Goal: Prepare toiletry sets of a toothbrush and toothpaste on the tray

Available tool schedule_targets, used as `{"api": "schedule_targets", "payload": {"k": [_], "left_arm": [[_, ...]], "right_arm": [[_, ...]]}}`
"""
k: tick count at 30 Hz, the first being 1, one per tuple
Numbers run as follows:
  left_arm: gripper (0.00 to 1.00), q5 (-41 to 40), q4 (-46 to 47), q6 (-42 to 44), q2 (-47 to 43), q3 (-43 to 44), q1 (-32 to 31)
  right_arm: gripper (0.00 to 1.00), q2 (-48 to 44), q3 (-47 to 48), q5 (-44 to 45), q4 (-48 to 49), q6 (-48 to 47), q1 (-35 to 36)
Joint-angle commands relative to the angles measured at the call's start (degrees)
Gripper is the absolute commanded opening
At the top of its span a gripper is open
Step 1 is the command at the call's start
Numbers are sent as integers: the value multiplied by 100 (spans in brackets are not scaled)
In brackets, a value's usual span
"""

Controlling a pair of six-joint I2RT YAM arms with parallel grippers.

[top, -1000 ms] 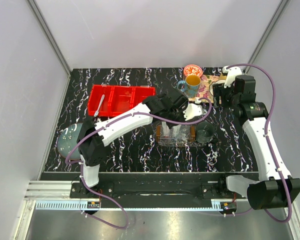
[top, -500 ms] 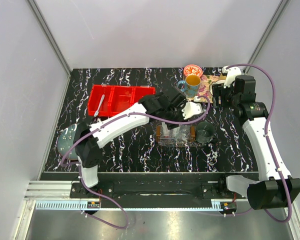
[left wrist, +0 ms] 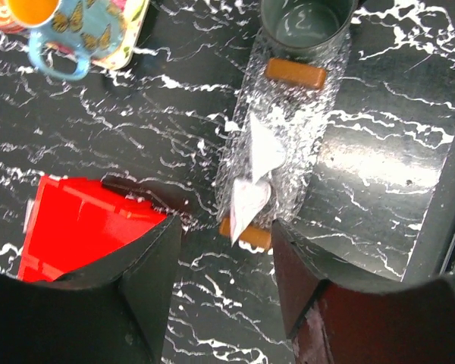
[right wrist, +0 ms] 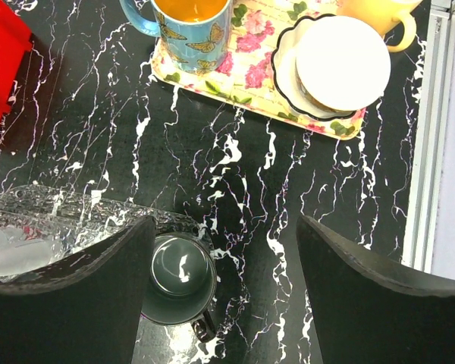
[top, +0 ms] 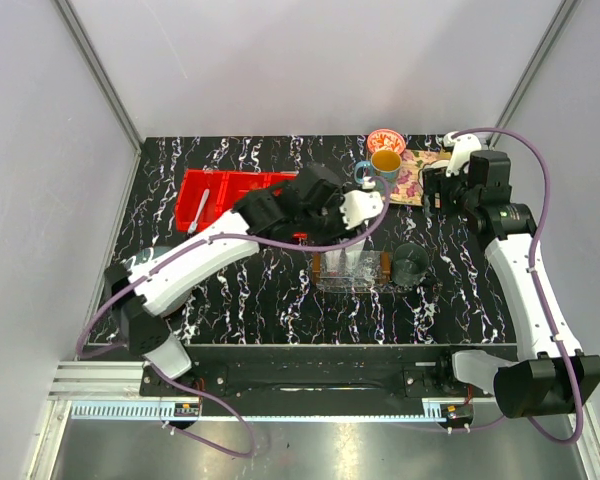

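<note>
The clear tray [top: 386, 264] with orange-brown ends lies at the table's middle. Two white toothpaste tubes [left wrist: 265, 147] stand in it side by side, the nearer one [left wrist: 248, 202] reaching its orange end. A pale toothbrush [top: 200, 208] lies in the left compartment of the red bin [top: 242, 196]. My left gripper [top: 363, 206] hangs above the table just behind and left of the tray, open and empty [left wrist: 224, 241]. My right gripper [top: 435, 190] is raised at the back right, open wide with nothing in it [right wrist: 224, 243].
A dark mug [top: 411, 263] stands against the tray's right end. A floral tray [top: 412, 178] at the back right carries a blue butterfly mug [top: 382, 167], a yellow cup and a covered dish [right wrist: 341, 62]. The red bin's corner [left wrist: 76, 227] is by my left fingers.
My left gripper opened and pulled up and back-left from over the tray, with the arm swinging left. The right arm has not moved.
</note>
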Motion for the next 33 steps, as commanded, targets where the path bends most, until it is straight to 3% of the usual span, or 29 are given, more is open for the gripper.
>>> {"api": "schedule_targets", "payload": {"k": [1,16,18,19,28,33], "left_arm": [[55,-165,736,-138,-850,-434,257],[63,300,1756,-999,-2424,-1840,2313],[64,309,1906,-1113,-2530,-2130,2612],[65,336,2011,-1148,-2583,-2209,2709],[65,652,2372,-1447,-2303,-2728,4132],[63,284,2407,-1255,-1768,-2641,4485]], "right_arm": [[80,72,280,-185,61,71,-32],[85,344,562,-167,114,114,-41],[99,371,553,-141,140,114,-41],[100,379,553,-141,166,123,-32],[100,476,474,-273,386,105,-32],[100,608,430,-378,430,62,-32]]}}
